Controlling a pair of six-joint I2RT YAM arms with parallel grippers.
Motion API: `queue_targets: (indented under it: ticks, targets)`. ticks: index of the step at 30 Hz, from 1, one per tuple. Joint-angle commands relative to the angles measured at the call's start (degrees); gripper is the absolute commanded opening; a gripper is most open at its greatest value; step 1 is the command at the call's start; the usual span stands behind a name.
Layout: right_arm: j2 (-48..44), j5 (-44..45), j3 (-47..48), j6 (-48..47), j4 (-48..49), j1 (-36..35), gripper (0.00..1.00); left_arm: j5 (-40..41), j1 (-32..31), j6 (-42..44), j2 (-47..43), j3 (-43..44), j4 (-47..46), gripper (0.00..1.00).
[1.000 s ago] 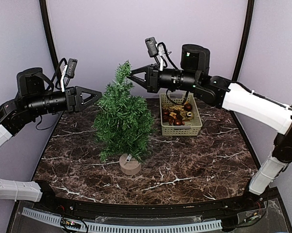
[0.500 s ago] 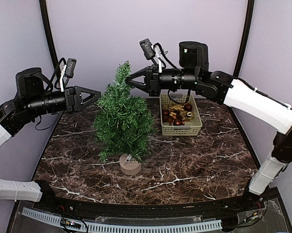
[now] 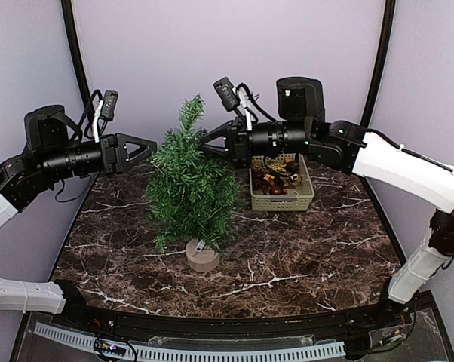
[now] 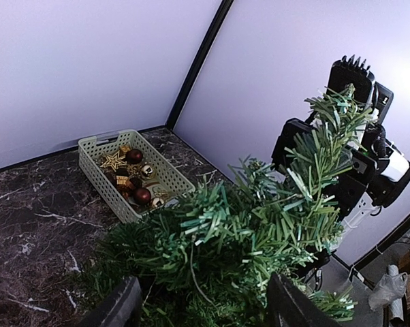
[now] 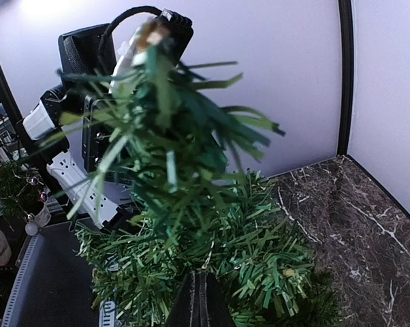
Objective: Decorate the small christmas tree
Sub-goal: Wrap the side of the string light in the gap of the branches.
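The small christmas tree [image 3: 191,188] stands mid-table on its round tan base [image 3: 202,257]. My left gripper [image 3: 152,148] hovers open at the tree's upper left side. In the left wrist view its two fingers [image 4: 120,310] frame the green branches [image 4: 246,231], which lie just beyond them. My right gripper [image 3: 205,142] is shut, its tips pushed into the upper branches from the right, just below the tree's top. In the right wrist view the shut gripper [image 5: 199,300] points into the needles [image 5: 259,252]; a thin pale thread [image 5: 207,259] shows at the tips, and whether it is held cannot be told.
A pale green basket [image 3: 302,197] holding dark red balls and gold ornaments sits at the back right of the dark marble table [image 3: 310,249]. In the left wrist view the basket [image 4: 96,146] contains a gold star [image 4: 113,161]. Purple walls enclose the table.
My right gripper has dropped from beside the tree's top tip down into the upper branches. The left arm and the tree have stayed put.
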State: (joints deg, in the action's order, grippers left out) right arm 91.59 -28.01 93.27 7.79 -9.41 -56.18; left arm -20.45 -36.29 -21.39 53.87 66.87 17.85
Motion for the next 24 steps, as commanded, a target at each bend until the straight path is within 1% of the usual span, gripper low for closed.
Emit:
queue_targets:
  ticks: [1, 4, 7, 13, 16, 19, 21, 24]
  targets:
    - [-3.3, 1.6, -2.3, 0.4, 2.7, -0.6, 0.0, 0.8, -0.3, 0.4, -1.3, -0.3, 0.0, 0.66]
    - [-4.7, 1.5, -3.7, 0.9, 4.1, -0.6, 0.22, 1.6, -0.3, 0.0, -1.7, -0.2, 0.3, 0.69]
    - [-6.7, 2.1, -5.9, 1.5, 5.6, -0.6, 0.36, 3.9, -0.3, -0.5, -2.3, -0.1, 1.0, 0.73]
    - [-10.6, 5.3, -11.0, 3.6, 6.8, -0.3, 0.55, 6.6, -0.4, -1.6, -4.5, -0.4, 2.8, 0.79]
    - [-13.9, 6.5, -14.2, 5.4, 8.3, -0.2, 0.66, 8.8, -0.3, -3.1, -5.0, -0.5, 4.8, 0.82]
    - [-18.0, 10.7, -19.7, 8.5, 10.8, -0.1, 0.74, 11.5, -0.3, -6.1, -6.4, -2.1, 6.4, 0.83]
    - [-20.5, 14.9, -23.0, 10.8, 11.2, 0.3, 0.75, 14.1, -0.4, -8.9, -8.2, -4.9, 6.7, 0.84]
    - [-24.0, 23.6, -28.7, 15.7, 11.1, 1.4, 0.75, 17.6, -0.4, -12.9, -11.6, -12.7, 5.5, 0.84]
